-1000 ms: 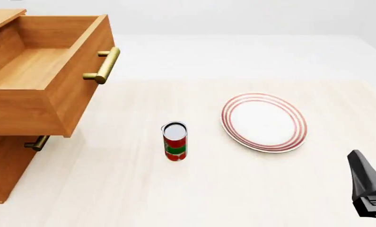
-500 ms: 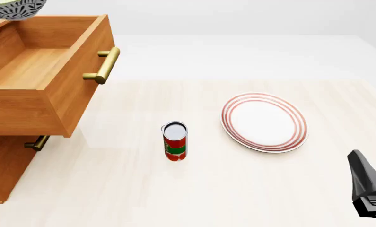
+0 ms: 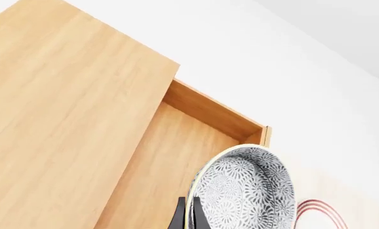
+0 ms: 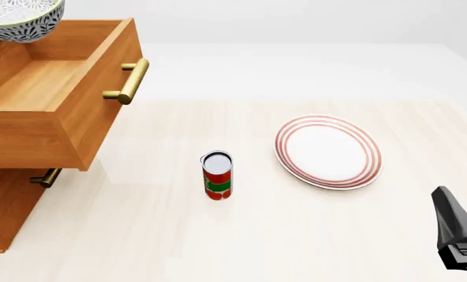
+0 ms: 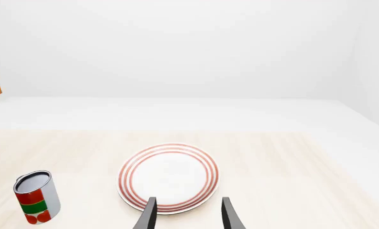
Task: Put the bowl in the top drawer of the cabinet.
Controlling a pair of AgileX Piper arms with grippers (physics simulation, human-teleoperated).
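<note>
Bowl [image 4: 20,20] first: the speckled white and dark grey bowl hangs in the air at the upper left of the front view, above the back of the open top drawer [image 4: 57,88] and apart from it. In the left wrist view the bowl [image 3: 246,191] is seen from above with its patterned inside showing, its rim pinched between the dark fingers [image 3: 179,219] of the left gripper [image 3: 188,218], which are closed narrowly on that rim.

Below it, the top drawer [image 3: 176,157] is pulled well out of the cabinet [image 4: 6,200], and the wooden floor that shows inside holds nothing. Its brass bar handle [image 4: 129,80] runs across the front. The lower drawer's handle [image 4: 45,177] peeks out beneath, with that drawer shut.

On the pale wooden table [image 4: 256,247] a red and green can [image 4: 217,175] stands upright, well apart from the cabinet. To its right lies a flat white plate with red rings [image 4: 327,151], bare.

The right gripper [image 5: 188,214] hovers low near the table's near right edge, its fingers [image 5: 148,215] spread apart and gripping nothing, with the plate [image 5: 168,176] just ahead of them and the can [image 5: 36,196] off to one side.

Beyond the table, plain white floor and wall fill the background.
</note>
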